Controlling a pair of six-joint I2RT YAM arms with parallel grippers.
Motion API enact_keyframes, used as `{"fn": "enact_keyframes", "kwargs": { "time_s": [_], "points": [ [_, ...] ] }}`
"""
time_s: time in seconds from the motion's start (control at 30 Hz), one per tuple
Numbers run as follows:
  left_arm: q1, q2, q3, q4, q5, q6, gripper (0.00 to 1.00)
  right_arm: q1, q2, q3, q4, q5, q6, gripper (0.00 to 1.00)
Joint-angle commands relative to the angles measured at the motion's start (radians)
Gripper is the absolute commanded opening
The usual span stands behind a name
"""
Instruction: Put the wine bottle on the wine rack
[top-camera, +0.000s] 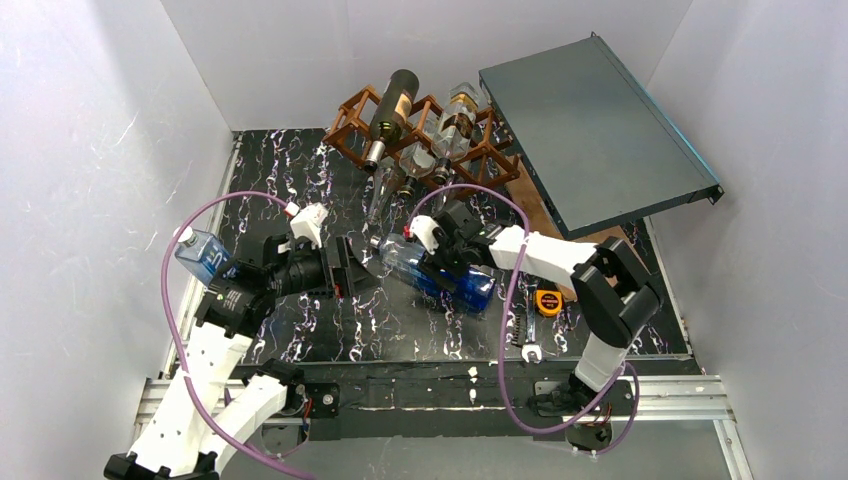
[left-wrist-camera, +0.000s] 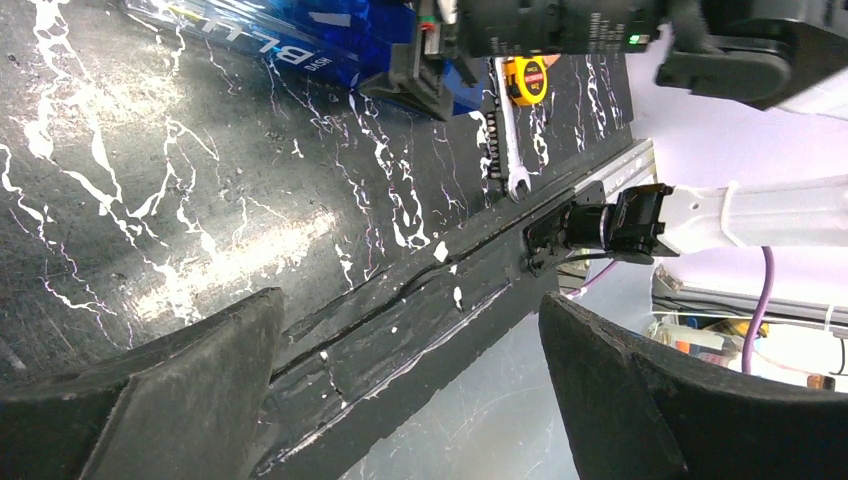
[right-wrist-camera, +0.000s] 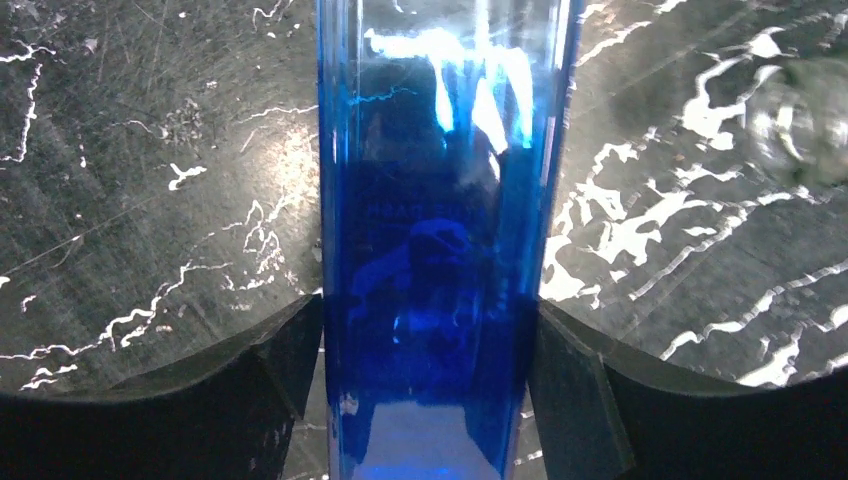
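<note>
A blue glass wine bottle (top-camera: 472, 287) lies on its side on the black marbled table, in the middle. My right gripper (top-camera: 440, 262) is shut on it; in the right wrist view the bottle (right-wrist-camera: 440, 150) fills the gap between both fingers of the gripper (right-wrist-camera: 430, 390). My left gripper (top-camera: 350, 270) is open and empty, just left of the bottle; in the left wrist view the gripper (left-wrist-camera: 410, 380) has wide-apart jaws and the bottle (left-wrist-camera: 300, 45) lies beyond them. The reddish-brown wine rack (top-camera: 350, 115) stands at the back, holding a dark bottle (top-camera: 392, 110) and a clear bottle (top-camera: 457, 125).
A large dark grey panel (top-camera: 590, 130) leans at the back right beside the rack. Clear bottles (top-camera: 385, 195) lie in front of the rack. A yellow tape measure (top-camera: 547, 302) and a wrench (top-camera: 527, 330) lie right of the blue bottle. A clear bottle with a blue label (top-camera: 200, 255) stands at the far left.
</note>
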Motion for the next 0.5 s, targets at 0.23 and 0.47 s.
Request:
{"fn": "enact_keyframes", "kwargs": {
  "time_s": [0.23,0.47],
  "points": [
    [-0.003,-0.051,0.070,-0.077,-0.002,0.045,0.98,-0.001,0.085,0.074,-0.115,-0.270,-0.365,0.07],
    [-0.003,-0.044,0.047,-0.090,-0.075,0.043,0.98,0.000,0.069,0.047,-0.188,-0.215,-0.570,0.02]
  ]
}}
